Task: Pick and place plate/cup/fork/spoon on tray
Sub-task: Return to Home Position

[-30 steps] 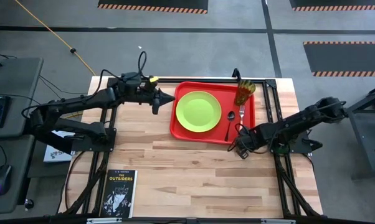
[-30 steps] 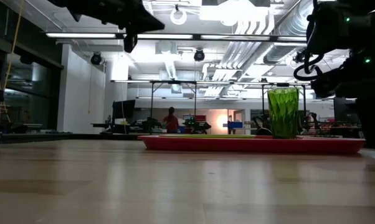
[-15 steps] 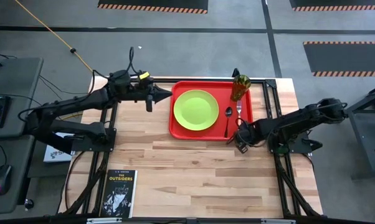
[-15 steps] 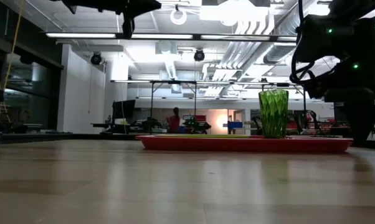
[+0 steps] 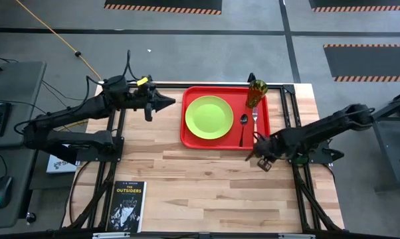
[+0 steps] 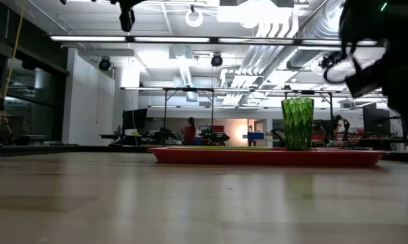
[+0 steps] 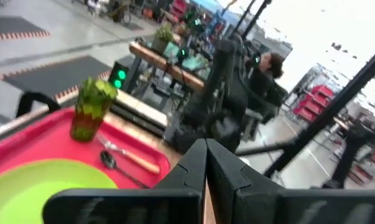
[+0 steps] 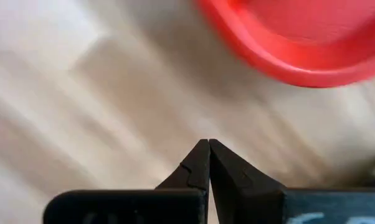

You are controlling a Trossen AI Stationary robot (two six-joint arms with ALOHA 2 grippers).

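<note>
High view: red tray [image 5: 216,145] is carrying plate [image 5: 209,117], spoon [image 5: 243,129], fork [image 5: 256,123], cup [image 5: 256,93] standing at its far right corner; left gripper [image 5: 168,101] is hovering left of tray, right gripper [image 5: 253,154] by its near right corner. Wrist views: both grippers are showing tips pinched together, holding nothing

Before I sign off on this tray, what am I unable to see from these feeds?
Low view: the tray's rim hides the fork and spoon; only the cup and the plate's edge show above it.
Right wrist view: blurred; just a tray corner past the shut right end effector.
Left wrist view: the shut left end effector and bottom edge cut off much of the plate.
High view: the cup's inside is too small to check.
</note>
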